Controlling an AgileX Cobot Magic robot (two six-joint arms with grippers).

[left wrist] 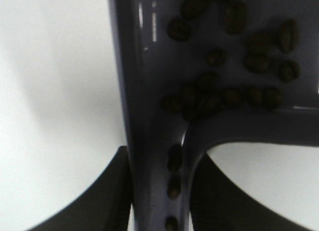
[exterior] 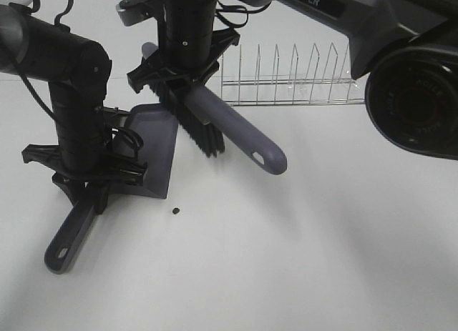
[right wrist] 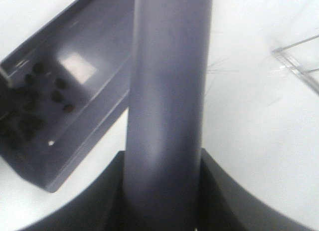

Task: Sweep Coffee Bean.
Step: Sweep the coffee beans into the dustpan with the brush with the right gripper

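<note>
My left gripper (exterior: 91, 182) is shut on the handle (exterior: 68, 241) of a purple dustpan (exterior: 154, 149), which rests tilted on the white table at the left. The left wrist view shows several coffee beans (left wrist: 224, 91) lying in the pan (left wrist: 144, 66), with the handle between my left gripper's jaws (left wrist: 159, 191). My right gripper (exterior: 182, 73) is shut on a purple brush (exterior: 236, 131). Its black bristles (exterior: 202, 136) are up above the table beside the pan's right edge. The right wrist view shows the brush handle (right wrist: 167, 91) in my gripper (right wrist: 164, 191) and beans (right wrist: 45, 96) in the pan. One bean (exterior: 176, 211) lies on the table in front of the pan.
A wire dish rack (exterior: 286, 81) stands at the back right, and its corner shows in the right wrist view (right wrist: 299, 61). A dark arm housing (exterior: 415, 102) fills the upper right of the high view. The table (exterior: 322, 259) is plain white.
</note>
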